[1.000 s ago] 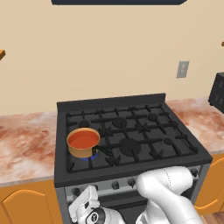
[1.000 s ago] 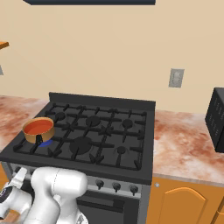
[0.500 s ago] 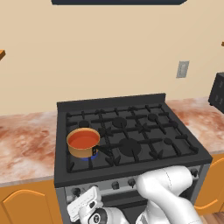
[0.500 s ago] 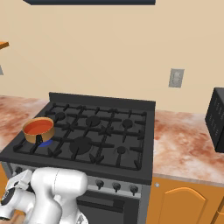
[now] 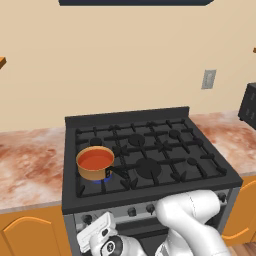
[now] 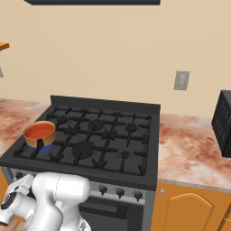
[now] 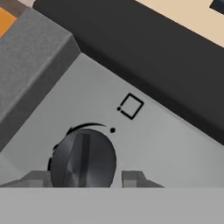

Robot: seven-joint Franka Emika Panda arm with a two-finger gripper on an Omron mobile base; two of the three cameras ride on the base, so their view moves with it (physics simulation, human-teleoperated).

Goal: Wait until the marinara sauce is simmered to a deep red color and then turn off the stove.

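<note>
With the sauce (image 5: 96, 160) sitting at the stove's (image 5: 150, 160) eight o'clock burner, you are straddling its knob (image 7: 83, 159) with the gripper (image 7: 83, 178) part-open, gripping nothing; closing and twisting comes next.

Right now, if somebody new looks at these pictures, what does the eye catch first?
First the orange-tan saucepan of red marinara sauce, on the front-left burner of the black stove. Then, in the hand view, a dark knob on the silver front panel, sitting between the jaws.
</note>
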